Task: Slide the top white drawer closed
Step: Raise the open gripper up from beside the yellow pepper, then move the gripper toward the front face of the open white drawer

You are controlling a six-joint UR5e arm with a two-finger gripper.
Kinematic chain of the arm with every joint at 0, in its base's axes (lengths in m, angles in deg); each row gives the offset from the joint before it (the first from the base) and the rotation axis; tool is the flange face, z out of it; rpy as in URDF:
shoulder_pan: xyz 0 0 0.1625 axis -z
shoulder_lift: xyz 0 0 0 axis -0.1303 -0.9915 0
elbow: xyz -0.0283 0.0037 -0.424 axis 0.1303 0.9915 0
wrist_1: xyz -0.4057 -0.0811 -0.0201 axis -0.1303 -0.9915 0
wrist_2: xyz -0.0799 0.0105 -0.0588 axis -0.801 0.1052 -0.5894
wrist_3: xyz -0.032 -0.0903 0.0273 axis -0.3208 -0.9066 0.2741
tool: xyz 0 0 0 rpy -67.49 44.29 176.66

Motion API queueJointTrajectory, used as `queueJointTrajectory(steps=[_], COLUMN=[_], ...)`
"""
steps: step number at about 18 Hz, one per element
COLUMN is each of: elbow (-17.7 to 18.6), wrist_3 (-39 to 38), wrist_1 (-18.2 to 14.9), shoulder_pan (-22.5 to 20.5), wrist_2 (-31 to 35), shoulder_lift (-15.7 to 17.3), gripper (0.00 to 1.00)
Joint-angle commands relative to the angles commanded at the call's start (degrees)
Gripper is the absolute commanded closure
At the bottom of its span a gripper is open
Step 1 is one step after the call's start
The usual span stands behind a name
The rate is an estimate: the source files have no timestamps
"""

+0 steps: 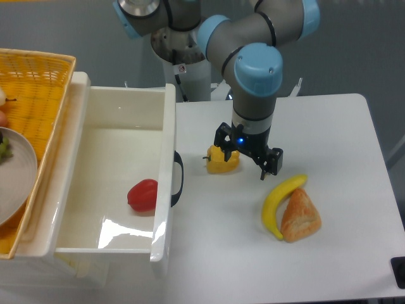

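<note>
Nearest the camera, the top white drawer, a large glossy white plastic tray with a flat front panel, stands pulled well out over the white table. Its black curved handle faces the open tabletop. Inside the drawer, close behind that front panel, lies a red pepper-like fruit. On the far side of the drawer from the handle sits a yellow woven basket holding a grey plate.

Out from the drawer front, and about as near to the camera, a yellow banana lies touching a wedge of brown bread. Farther back, just beyond the handle, rests a small yellow bell pepper.

The two-finger gripper hangs over the table near that yellow pepper, fingers spread wide and holding nothing. One finger overlaps the pepper in the view; whether it touches cannot be told. The gripper is well apart from the drawer front.

The closing push has not begun, in my judgement. The main risk is the yellow pepper between gripper and drawer: a straight sweep toward the panel could drive it along and wedge it against the front or the handle. A contact made high or off-centre on the panel might skew the drawer so that it binds. Splayed fingers could also snag the handle instead of pressing flat.
</note>
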Motion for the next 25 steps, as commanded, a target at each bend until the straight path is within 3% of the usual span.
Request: queueJointTrajectory(steps=[5, 17, 25], elbow=[0.0, 0.6, -1.8], wrist_3=[-7.5, -18.9, -27.3], wrist_1=[2.7, 3.0, 2.9], shoulder_pan=[0.9, 2.0, 3.5], wrist_2=[0.4, -0.3, -4.0], shoulder_lift=[-1.8, -4.2, -7.5], gripper=[0.0, 0.0, 0.0])
